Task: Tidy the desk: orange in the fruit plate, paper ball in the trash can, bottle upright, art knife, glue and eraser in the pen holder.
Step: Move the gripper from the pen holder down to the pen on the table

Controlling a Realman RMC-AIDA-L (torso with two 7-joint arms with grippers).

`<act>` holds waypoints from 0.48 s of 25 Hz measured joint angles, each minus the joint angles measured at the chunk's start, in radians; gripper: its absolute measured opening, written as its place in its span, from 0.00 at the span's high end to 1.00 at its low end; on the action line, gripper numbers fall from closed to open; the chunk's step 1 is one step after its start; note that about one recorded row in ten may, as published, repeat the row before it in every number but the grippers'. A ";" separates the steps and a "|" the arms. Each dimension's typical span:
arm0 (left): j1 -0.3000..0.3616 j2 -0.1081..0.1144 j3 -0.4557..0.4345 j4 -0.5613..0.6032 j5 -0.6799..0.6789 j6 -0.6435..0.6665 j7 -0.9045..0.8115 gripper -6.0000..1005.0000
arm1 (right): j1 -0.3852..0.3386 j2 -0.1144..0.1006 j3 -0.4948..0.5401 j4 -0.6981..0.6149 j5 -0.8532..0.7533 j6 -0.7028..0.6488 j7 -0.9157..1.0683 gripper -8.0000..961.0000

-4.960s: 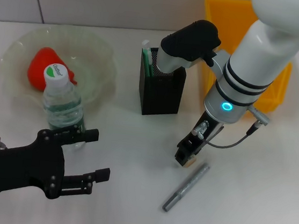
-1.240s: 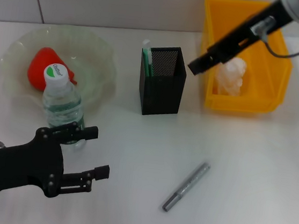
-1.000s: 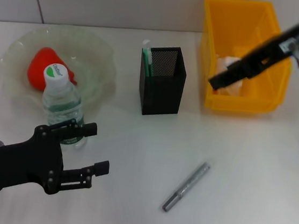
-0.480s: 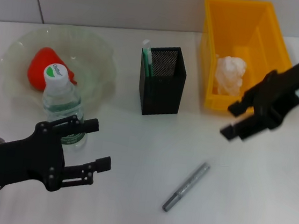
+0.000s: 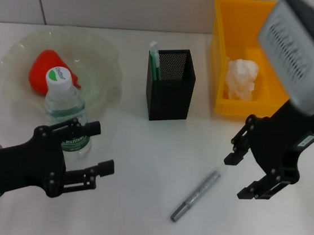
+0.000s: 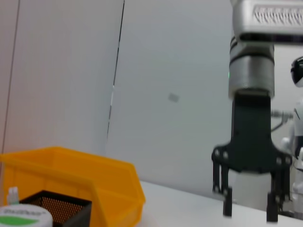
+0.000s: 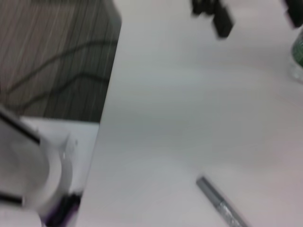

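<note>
The grey art knife (image 5: 196,195) lies flat on the table, also in the right wrist view (image 7: 221,208). My right gripper (image 5: 240,175) hangs open just right of it, holding nothing. The orange (image 5: 44,69) rests in the fruit plate (image 5: 105,52). In front of the plate the bottle (image 5: 66,111) stands upright. My left gripper (image 5: 92,147) is open beside the bottle. The paper ball (image 5: 241,79) lies in the trash can (image 5: 221,51). A white-and-green stick (image 5: 153,59) stands in the pen holder (image 5: 170,93). The eraser is out of view.
The left wrist view looks across the table at the right gripper (image 6: 248,213), the trash can (image 6: 94,189) and the pen holder's rim (image 6: 54,203). In the right wrist view the table's edge (image 7: 106,123) runs beside dark flooring.
My right arm swung from above the trash can out over the table's front right, beside the art knife, its fingers open. The left gripper crept slightly nearer the bottle.
</note>
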 joint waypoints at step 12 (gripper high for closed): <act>-0.004 0.003 -0.011 0.006 -0.031 -0.006 0.004 0.19 | 0.012 0.012 -0.075 0.007 -0.039 0.080 -0.227 0.39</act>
